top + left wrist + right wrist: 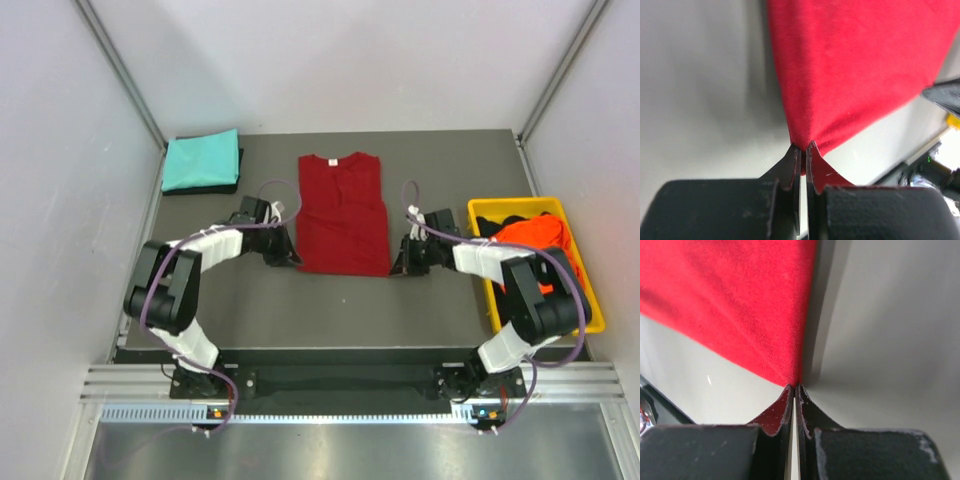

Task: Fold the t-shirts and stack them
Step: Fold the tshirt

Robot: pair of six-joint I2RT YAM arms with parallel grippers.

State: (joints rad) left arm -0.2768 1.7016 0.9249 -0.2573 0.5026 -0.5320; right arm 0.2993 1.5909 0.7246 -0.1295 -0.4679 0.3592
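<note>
The dark red t-shirt lies flat mid-table as a narrow rectangle, collar at the far end and sleeves folded in. My left gripper is at its near left corner. In the left wrist view the jaws are shut on that corner, and the red cloth rises from the tips. My right gripper is at the near right corner, shut on the tip of the red cloth. A folded teal t-shirt lies on a black one at the far left. The orange t-shirt lies crumpled in the bin.
The yellow plastic bin stands at the right edge, with dark cloth beside the orange shirt. White walls enclose the dark table on three sides. Both arms bend in towards the middle.
</note>
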